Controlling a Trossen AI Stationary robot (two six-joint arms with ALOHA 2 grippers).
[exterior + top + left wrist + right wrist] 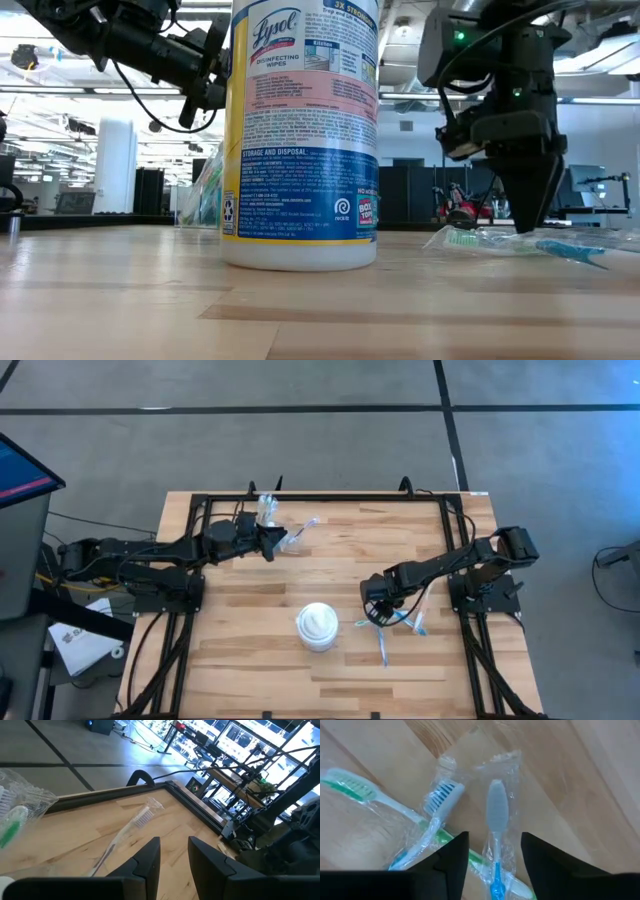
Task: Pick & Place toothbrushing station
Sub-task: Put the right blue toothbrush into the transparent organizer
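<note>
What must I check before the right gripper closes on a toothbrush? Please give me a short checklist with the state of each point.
1. Right gripper fingers apart: ok.
2. Wrapped blue toothbrush lies between its fingers: ok.
3. Only one brush in the gap: not ok; the green toothbrush handle crosses beneath.
4. Fingertips low enough at the table: cannot tell.
5. White wipes tub clear of the gripper: ok.
6. Left gripper far away, near the back edge: ok.

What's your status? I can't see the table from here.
Right claw open, low over wrapped toothbrushes. Left claw empty, near another toothbrush. Wipes tub stands beside the pile.
</note>
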